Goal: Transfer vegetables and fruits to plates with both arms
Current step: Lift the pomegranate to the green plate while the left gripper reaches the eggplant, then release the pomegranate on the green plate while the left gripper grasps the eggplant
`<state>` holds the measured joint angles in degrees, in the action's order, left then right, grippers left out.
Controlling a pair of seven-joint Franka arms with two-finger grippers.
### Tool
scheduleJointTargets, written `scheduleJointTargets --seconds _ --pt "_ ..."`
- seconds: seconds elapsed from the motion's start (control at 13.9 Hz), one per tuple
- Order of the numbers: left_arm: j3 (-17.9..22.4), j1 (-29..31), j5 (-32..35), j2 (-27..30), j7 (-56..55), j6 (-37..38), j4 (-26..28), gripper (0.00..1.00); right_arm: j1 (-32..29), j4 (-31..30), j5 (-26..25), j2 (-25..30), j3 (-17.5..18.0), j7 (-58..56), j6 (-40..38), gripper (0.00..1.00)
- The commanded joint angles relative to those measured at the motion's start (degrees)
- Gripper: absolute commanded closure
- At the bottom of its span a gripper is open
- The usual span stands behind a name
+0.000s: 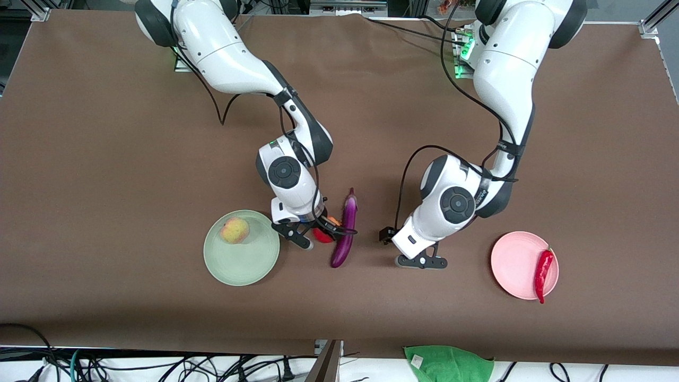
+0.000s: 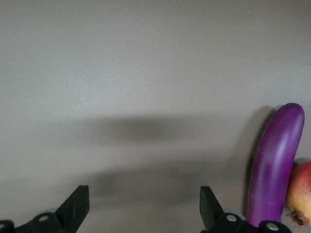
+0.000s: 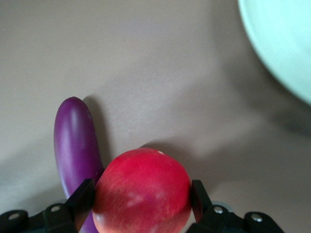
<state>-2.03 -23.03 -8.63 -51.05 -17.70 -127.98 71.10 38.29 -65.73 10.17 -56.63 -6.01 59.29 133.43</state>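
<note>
I have the right gripper down at the table with the red pomegranate between its fingers. In the right wrist view both pads sit against the pomegranate's sides, so I read the grasp as still closing on it. The pomegranate has not left the table yet. The eggplant lies just beside the gripper, toward the left arm's end, touching or nearly touching the pomegranate. The green plate is close by, toward the right arm's end, and the peach already sits on it.

My left gripper hangs low over bare table, fingers spread wide and holding nothing. The eggplant is well off to its side, toward the right arm's end. The pink plate lies toward the left arm's end, with the chili pepper resting along its rim and its tip overhanging the edge.

As I judge it, one fruit and one vegetable are placed and the step in hand is the pomegranate pickup. Next I need to lift it straight up so the fingers don't drag the eggplant, carry it across to the green plate and release beside the peach, not on top of it. The left arm then has to shift sideways over the eggplant, turn its fingers across the thin body, and take it near the middle so it stays level on the way to the pink plate.
</note>
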Motion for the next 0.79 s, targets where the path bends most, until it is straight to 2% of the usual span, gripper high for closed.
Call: scheduleJointTargets --seconds 0.0,0.22,0.43,0.58,0.72 --pt "0.62 -0.87 -1.48 -0.10 -0.58 -1.39 0.18 0.00 -3.91 -0.27 -0.33 5.29 0.74 -8.02 -8.33 0.86" --pt "0.54 -3.06 -1.48 -0.19 -3.64 -2.36 -0.08 0.00 -7.69 -0.27 -0.42 8.28 0.30 -20.58 -16.43 0.85" --pt "0.62 -7.71 -1.21 -0.80 -6.37 -3.66 0.18 0.00 -12.08 -0.27 -0.42 9.26 0.47 -31.92 -17.77 0.84" --pt "0.62 -10.44 -1.04 -2.11 -7.69 -6.39 0.44 0.00 -13.07 -0.36 -0.24 8.91 0.92 -32.23 -17.15 0.82" --pt "0.89 -12.99 -0.69 -3.69 -9.28 -10.33 0.70 0.00 -12.80 -1.15 -0.07 8.29 0.92 -31.43 -17.06 0.71"
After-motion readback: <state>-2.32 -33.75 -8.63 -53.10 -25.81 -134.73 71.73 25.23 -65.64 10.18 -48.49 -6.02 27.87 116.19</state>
